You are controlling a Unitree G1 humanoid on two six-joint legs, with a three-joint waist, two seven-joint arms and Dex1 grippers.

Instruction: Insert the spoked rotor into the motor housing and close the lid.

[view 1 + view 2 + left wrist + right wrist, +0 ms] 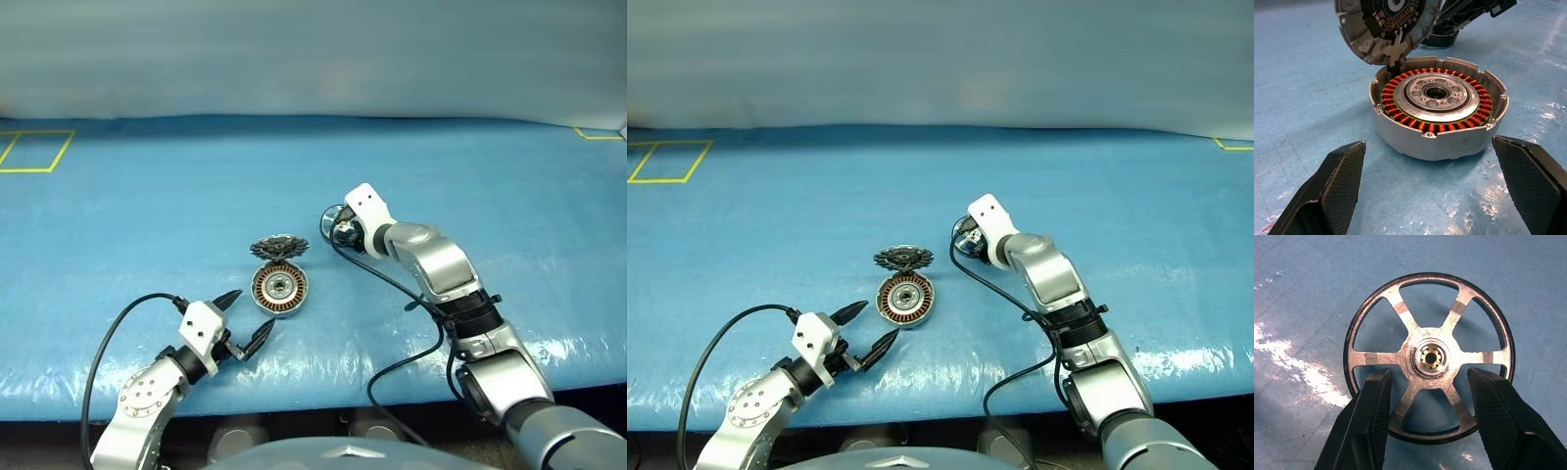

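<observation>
Right gripper [1425, 396] over spoked rotor [1429, 357] — lid [279, 246] beside

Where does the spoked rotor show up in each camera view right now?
Left eye view: spoked rotor at the right gripper's tip, right of the housing.
Right eye view: same spot.
Left wrist view: partly visible at the top, under the right gripper.
Right wrist view: flat on the blue table, centre.
Shared landmark: the right gripper.
</observation>
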